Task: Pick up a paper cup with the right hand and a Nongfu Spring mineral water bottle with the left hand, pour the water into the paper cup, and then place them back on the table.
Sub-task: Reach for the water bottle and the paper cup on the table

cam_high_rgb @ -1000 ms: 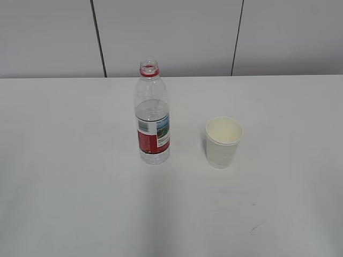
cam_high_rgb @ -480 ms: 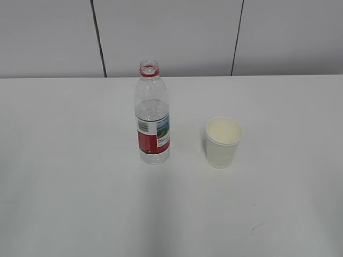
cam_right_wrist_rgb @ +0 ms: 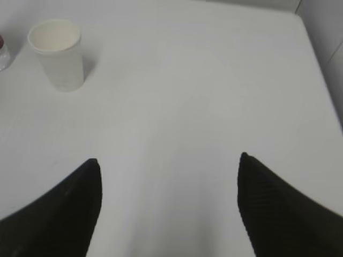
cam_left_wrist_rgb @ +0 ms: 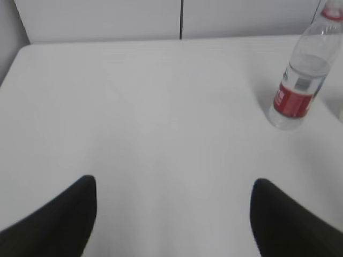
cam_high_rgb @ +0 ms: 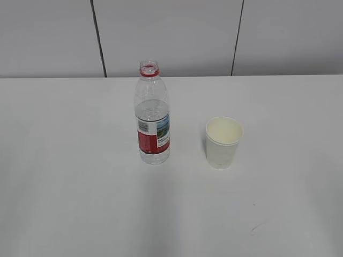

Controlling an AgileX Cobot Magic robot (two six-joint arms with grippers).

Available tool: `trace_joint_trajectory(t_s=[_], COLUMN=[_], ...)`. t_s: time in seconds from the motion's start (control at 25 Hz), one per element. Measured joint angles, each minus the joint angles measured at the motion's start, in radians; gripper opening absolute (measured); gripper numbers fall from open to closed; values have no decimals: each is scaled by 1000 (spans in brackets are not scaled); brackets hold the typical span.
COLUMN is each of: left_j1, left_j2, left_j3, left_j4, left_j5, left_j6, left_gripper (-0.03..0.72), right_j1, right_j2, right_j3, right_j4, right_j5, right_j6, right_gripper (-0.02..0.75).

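At upper left of the right wrist view stood the paper cup (cam_right_wrist_rgb: 56,53); the right hand (cam_right_wrist_rgb: 169,206), jaws wide and empty, should approach level; the left hand (cam_left_wrist_rgb: 171,217) likewise gaped, the Nongfu Spring mineral water bottle (cam_left_wrist_rgb: 300,80) upper right.

The Nongfu Spring mineral water bottle (cam_high_rgb: 153,120) stands upright on the table (cam_high_rgb: 69,176), near its middle. The paper cup (cam_high_rgb: 223,142) stands upright at the bottle's three o'clock, near but apart from it. In the left wrist view the bottle sits at two o'clock; in the right wrist view the cup sits at ten o'clock.
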Motion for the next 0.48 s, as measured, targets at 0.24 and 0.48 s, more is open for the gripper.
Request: trace_joint_trajectory(t_s=[0.24, 0.48], left_j1=[0, -20], left_j2=[22, 319], left_j3=[-14, 108], left_j4=[10, 3], left_j5=[-558, -1008], left_j6=[47, 55], left_gripper=[528, 528], right_j1=[0, 0], right_j2=[42, 345], right_j3=[-41, 11], right_j4=[0, 29], right_j5=[-450, -879], right_j6=[-95, -103], right_gripper=[582, 548])
